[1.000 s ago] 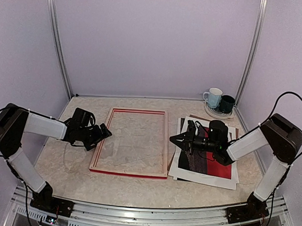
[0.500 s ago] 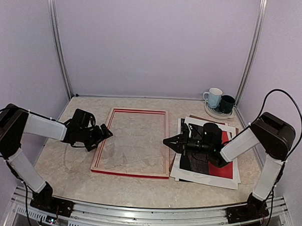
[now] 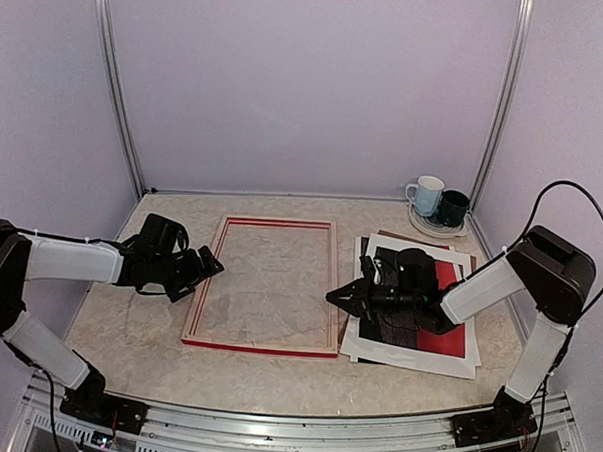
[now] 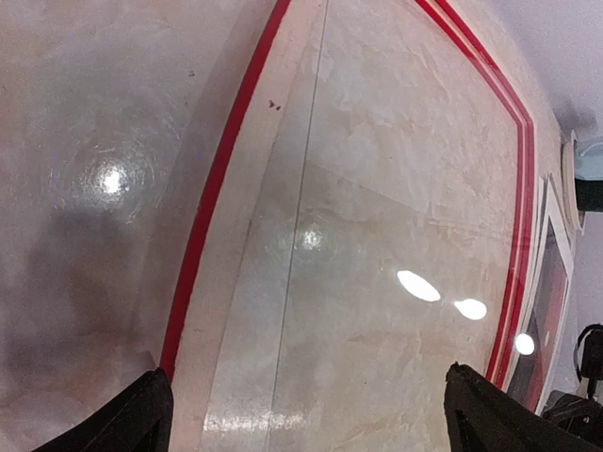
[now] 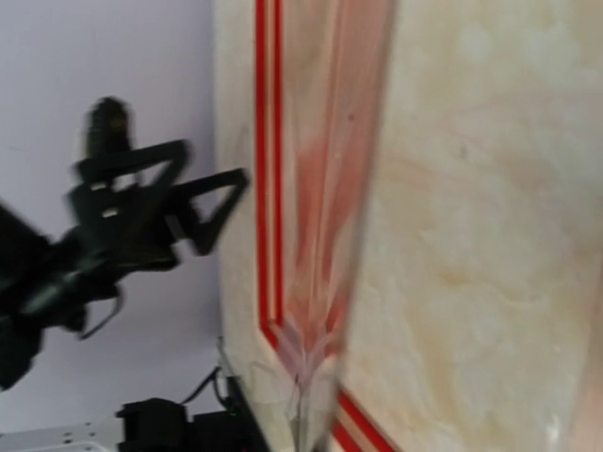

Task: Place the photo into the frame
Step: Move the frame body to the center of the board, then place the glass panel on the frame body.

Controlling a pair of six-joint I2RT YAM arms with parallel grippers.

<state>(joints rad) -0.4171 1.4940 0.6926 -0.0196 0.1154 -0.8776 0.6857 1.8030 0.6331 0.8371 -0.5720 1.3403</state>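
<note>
the pale stone surface (image 3: 136, 344) is the biggest thing you see. the frame (image 3: 259, 347) lies flat in the middle of it, a thin red rim with the surface showing through. the photo (image 3: 451, 339) is not in the frame. it lies flat just to the right of it, red side up, with its white edge close along the frame's right side. a brown board (image 3: 396, 235) peeks out from under its far edge. your right arm reaches across the photo and hides part of it. your right tool (image 3: 331, 295) is clenched tight, and its tip sits at the frame's right rim. its own camera is too blurry to show more. your left tool (image 3: 201, 279) is spread wide and holds nothing, low by the frame's left rim. in the far right corner a white cup (image 3: 426, 194) and a dark cup (image 3: 453, 207) stand side by side on a small plate (image 3: 433, 230).
</note>
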